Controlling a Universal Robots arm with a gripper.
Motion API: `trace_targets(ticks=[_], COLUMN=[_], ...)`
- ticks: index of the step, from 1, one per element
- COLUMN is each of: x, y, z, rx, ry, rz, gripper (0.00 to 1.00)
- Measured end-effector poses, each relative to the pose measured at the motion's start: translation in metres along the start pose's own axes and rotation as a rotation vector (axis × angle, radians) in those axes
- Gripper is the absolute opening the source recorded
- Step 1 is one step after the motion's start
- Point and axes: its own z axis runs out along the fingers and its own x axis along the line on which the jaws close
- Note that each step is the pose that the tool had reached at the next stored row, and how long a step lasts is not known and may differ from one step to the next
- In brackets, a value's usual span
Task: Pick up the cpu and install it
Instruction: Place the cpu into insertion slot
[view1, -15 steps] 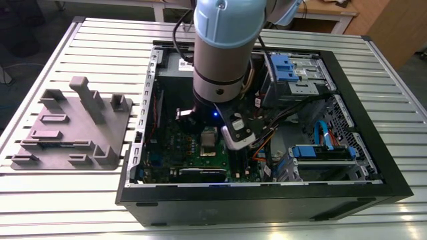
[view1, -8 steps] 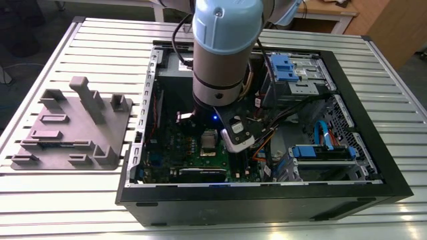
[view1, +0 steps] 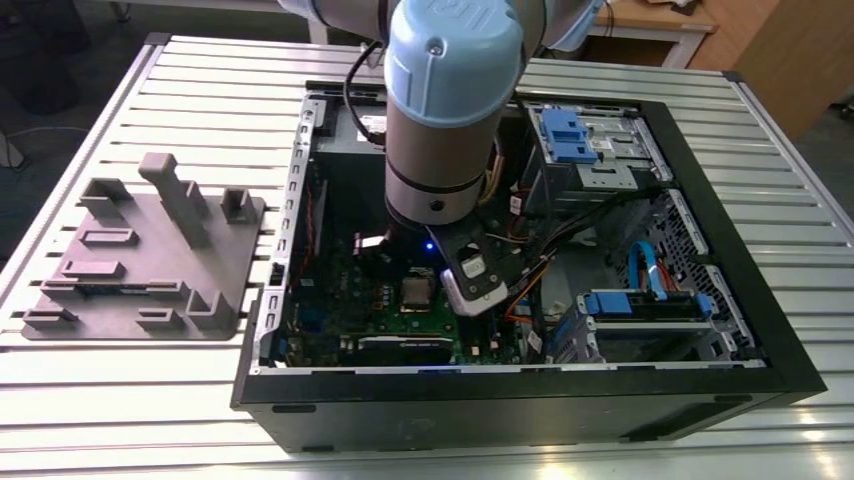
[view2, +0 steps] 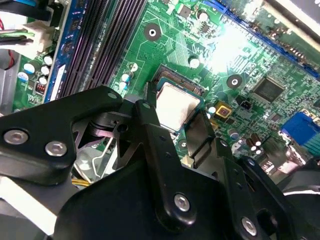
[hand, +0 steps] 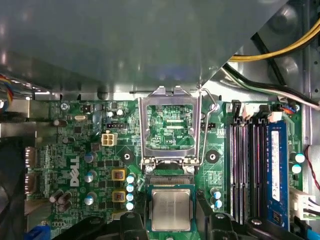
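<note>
The cpu (hand: 171, 209) is a small silver square, seen from above just over the dark socket (hand: 170, 181) on the green motherboard (hand: 95, 150). A strip of the socket's contacts shows beyond the chip's edge. My gripper (hand: 171, 214) has a black finger against each of two opposite sides of the chip and is shut on it. In the second wrist view the cpu (view2: 175, 105) sits between the fingers (view2: 148, 107), low over the socket. The metal load frame (hand: 170, 127) stands flipped open behind the socket. In the exterior view the cpu (view1: 418, 291) lies under the arm's wrist.
The open black computer case (view1: 534, 400) lies on a slatted metal table (view1: 200, 80). Memory slots (hand: 250, 170) run beside the socket, and cables (hand: 270, 50) hang near the case wall. Blue drive bays (view1: 574, 135) fill the far corner. A grey fixture plate (view1: 140, 250) sits at the exterior view's left.
</note>
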Motion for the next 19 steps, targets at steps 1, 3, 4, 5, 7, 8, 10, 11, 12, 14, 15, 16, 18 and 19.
trace_targets(ticks=[1,3,4,5,7,8,10,11,12,14,15,16,18,19], x=[0.0000,-0.0001,-0.0002,-0.0002,-0.0001,-0.0001,-0.0001,0.0000,0.0001,0.0001,0.0002,0.0005,0.0008,0.0008], y=[0.0000,0.0000,0.0000,-0.0001,-0.0002,-0.0002,-0.0002,-0.0002,-0.0003,-0.0003,-0.0003,-0.0002,-0.0002,-0.0002], z=[0.0000,0.0002,0.0016,0.0033,0.0048,0.0048,0.0051,0.0064,0.0073,0.0074,0.0075,0.0083,0.0089,0.0095], rx=[0.0002,0.0001,-0.0004,-0.0003,0.0000,0.0000,0.0000,-0.0003,0.0000,0.0009,0.0011,0.0008,0.0013,0.0011], ry=[0.0001,0.0001,-0.0014,-0.0026,-0.0029,-0.0030,-0.0031,-0.0038,-0.0040,-0.0039,-0.0039,-0.0043,-0.0045,-0.0048], rz=[0.000,0.000,0.000,0.000,0.000,0.000,0.000,0.000,0.000,0.000,0.000,0.000,0.000,0.000], gripper=[0.47,0.47,0.47,0.47,0.47,0.47,0.47,0.47,0.47,0.47,0.47,0.47,0.47,0.47])
